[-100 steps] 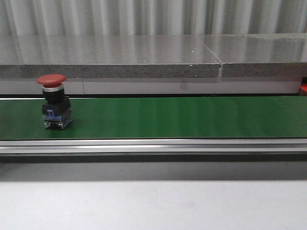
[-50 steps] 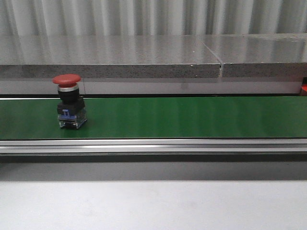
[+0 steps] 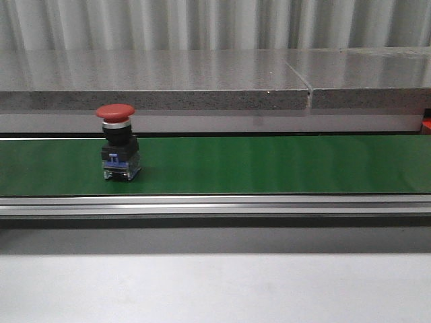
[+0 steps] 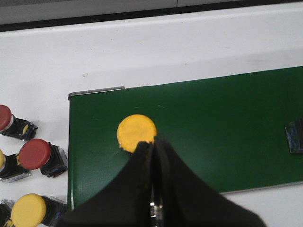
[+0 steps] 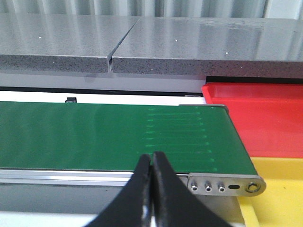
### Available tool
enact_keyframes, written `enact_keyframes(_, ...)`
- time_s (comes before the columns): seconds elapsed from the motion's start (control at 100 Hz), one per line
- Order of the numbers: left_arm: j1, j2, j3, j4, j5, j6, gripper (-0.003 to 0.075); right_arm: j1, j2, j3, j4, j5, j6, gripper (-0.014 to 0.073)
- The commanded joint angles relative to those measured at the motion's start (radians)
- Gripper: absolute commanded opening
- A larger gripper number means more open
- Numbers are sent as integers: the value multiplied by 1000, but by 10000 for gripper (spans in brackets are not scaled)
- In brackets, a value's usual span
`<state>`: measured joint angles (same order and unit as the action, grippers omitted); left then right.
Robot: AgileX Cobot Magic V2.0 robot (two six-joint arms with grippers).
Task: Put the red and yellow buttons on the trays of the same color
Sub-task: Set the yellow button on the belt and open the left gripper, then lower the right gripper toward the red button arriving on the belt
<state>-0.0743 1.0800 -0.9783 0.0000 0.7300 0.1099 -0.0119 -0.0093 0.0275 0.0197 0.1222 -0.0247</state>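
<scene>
Button (image 3: 119, 142), 1 red, on belt (image 3: 269, 165)

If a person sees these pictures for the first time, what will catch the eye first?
Probably the red button, standing upright on the left part of the green belt. Next, the yellow button on the belt just beyond the shut left gripper, and the red tray past the belt's end.

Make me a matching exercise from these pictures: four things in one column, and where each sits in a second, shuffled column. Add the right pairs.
Things
1. red button
2. yellow button
3. red tray
4. spare buttons

Places
A. past the belt's end in the right wrist view
B. on the white table beside the belt
C. upright on the green belt in the front view
D. on the belt, by the shut left hand

Pairs: 1-C, 2-D, 3-A, 4-B
</scene>
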Motion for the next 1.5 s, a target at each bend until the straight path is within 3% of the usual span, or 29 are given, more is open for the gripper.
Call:
enact_keyframes(0.0, -46, -69, 24, 60, -100, -69, -21, 0, -12, -15, -2, -78, -3, -106)
enact_keyframes(0.47, -70, -507, 292, -47, -167, -72, -21, 0, -12, -15, -2, -79, -3, -106)
enact_keyframes(0.85, -70, -709, 386, -74, -91, -72, -21, 1, -12, -23, -2, -141, -3, -106)
enact_keyframes(1.14, -70, -716, 386, -72, -95, -72, -21, 1, 65, -192, -2, 78, -3, -106)
enact_keyframes(1.37, -70, -716, 386, -72, -95, -72, -21, 1, 221, -351, -2, 163, -3, -106)
enact_keyframes(1.49, -70, -716, 386, -72, -95, -72, -21, 1, 321, -447, -2, 286, -6, -106)
